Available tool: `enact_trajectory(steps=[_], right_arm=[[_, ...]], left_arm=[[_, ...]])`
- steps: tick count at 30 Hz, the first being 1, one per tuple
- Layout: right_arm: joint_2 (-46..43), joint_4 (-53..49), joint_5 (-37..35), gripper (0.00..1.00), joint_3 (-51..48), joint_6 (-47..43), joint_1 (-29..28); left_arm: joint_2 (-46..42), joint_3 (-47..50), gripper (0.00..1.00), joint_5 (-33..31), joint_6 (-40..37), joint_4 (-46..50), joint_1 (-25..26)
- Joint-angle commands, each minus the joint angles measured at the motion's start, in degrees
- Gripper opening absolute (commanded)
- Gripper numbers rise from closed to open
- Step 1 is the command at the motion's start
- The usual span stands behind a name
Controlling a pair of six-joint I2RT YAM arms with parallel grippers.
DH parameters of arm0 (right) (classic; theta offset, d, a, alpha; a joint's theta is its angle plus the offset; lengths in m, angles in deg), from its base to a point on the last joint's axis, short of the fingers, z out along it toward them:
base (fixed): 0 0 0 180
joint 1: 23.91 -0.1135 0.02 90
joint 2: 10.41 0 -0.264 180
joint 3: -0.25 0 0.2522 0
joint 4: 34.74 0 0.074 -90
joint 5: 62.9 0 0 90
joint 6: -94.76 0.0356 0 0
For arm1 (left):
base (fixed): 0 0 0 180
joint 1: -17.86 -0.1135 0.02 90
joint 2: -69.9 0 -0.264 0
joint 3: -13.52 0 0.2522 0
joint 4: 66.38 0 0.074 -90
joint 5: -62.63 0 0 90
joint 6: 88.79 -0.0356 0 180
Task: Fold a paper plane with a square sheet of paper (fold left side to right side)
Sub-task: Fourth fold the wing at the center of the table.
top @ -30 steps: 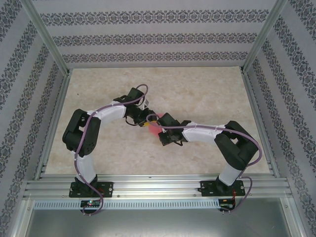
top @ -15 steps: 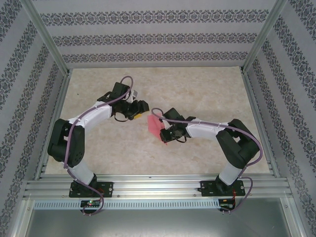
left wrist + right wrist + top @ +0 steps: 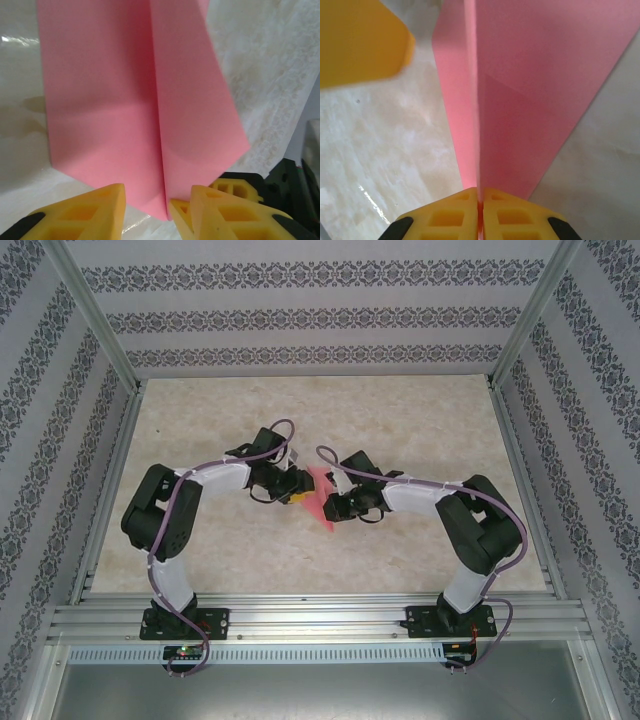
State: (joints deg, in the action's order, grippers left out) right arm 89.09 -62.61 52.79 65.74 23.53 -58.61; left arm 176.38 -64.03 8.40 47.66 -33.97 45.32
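The square sheet of paper point(image 3: 322, 511) is pink and folded along a centre crease, held upright at mid-table between the two arms. In the right wrist view the paper point(image 3: 530, 100) rises from my right gripper point(image 3: 480, 194), which is shut on its folded edge. My right gripper point(image 3: 334, 504) stands just right of the sheet. From the left, my left gripper point(image 3: 299, 487) meets it. In the left wrist view its yellow fingers point(image 3: 95, 207) stand apart on either side of the paper's point(image 3: 125, 100) lower corner, open around the crease.
The table point(image 3: 420, 420) is a pale marbled surface inside an aluminium frame with patterned walls. A rail point(image 3: 320, 620) runs along the near edge at the arm bases. The left gripper's yellow finger point(image 3: 360, 42) blurs the upper left of the right wrist view.
The left arm swung off to the left, then came back to the paper. Its jaws have narrowed. The right gripper kept its hold and shifted the paper slightly farther back.
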Motion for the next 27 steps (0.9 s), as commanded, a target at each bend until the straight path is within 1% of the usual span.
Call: enact_trajectory(steps=[1,7,14,27], right_arm=[[1.10,3.71,3.61,0.11,-0.71,0.94,1.11],[2.39,5.45,5.74,0.11,-1.45,1.53,2.35],[3.50,6.17,6.38,0.11,-1.76,1.61,3.13],[5.53,6.84,7.82,0.11,-1.05,1.96,3.76]], left_arm=[[2.02,-2.16,0.40,1.31,1.65,-3.16,1.55],[4.09,-2.81,0.41,0.73,3.20,-4.42,2.51],[5.79,-3.87,0.44,-0.10,3.64,-4.19,2.78],[8.68,-5.38,0.45,-2.59,2.80,-0.64,3.12]])
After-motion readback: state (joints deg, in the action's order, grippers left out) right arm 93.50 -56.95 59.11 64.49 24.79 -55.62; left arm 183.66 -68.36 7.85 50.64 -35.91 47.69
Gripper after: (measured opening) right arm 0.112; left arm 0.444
